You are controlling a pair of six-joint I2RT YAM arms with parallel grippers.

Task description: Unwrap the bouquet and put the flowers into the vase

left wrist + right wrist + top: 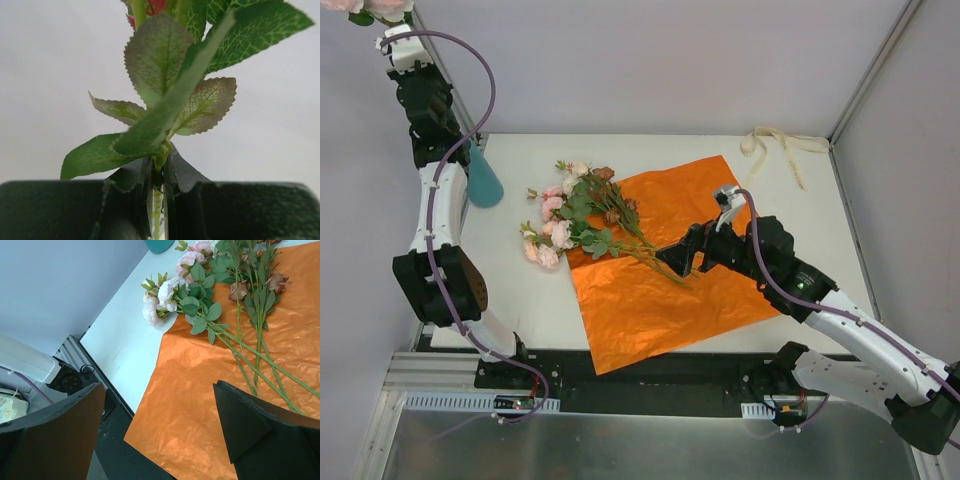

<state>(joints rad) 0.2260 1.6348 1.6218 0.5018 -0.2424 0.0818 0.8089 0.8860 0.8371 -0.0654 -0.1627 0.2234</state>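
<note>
Crinkly orange paper (660, 300) lies flat under thin-stemmed, leafy flowers (582, 213).

Pale pink, cream and brown artificial roses (582, 215) on green stems lie loose across the flat, opened crinkly orange paper sheet (660, 290), heads past its left edge. Another leafy rose stem (155, 65) is held aloft. The teal-blue cylindrical vase (485, 187) stands near, left of them.
</note>
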